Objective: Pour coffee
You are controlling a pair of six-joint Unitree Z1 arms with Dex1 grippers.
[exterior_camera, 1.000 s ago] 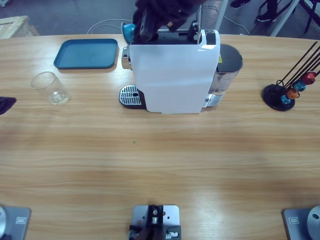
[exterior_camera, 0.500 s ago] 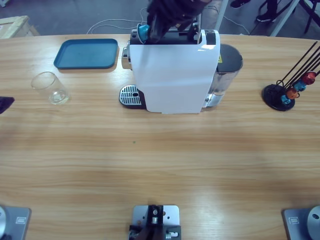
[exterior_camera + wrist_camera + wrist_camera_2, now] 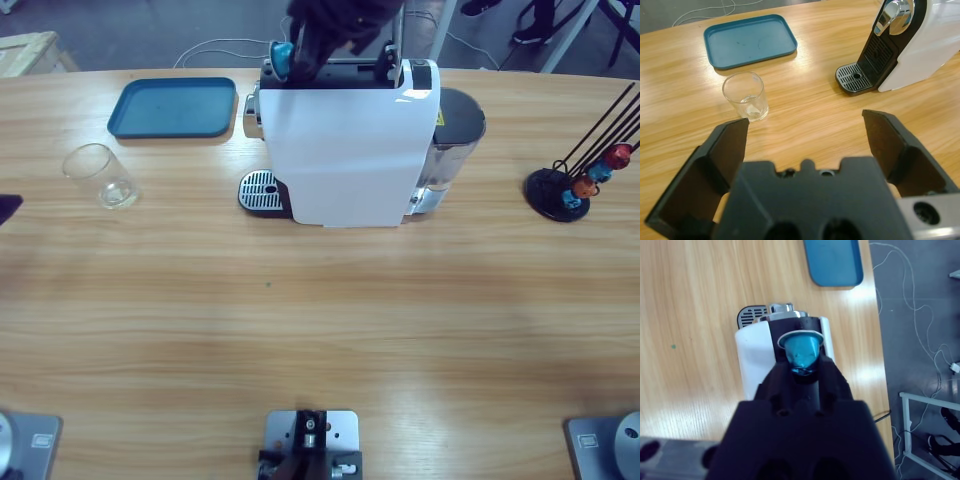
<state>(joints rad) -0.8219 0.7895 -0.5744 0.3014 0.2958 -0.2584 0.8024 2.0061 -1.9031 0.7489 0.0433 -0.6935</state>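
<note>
Bright, even overhead light, soft glare patches on the wooden table (image 3: pixel 320 330), motion blur on the right hand (image 3: pixel 300 50).

Teal tray (image 3: pixel 172 107), capsule rack (image 3: pixel 560 193).

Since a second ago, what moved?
The right hand, shut on the blue capsule, carried it right, over the coffee machine's top. The left hand edged off the table's left side. Glass, tray and capsule rack stayed put.
</note>
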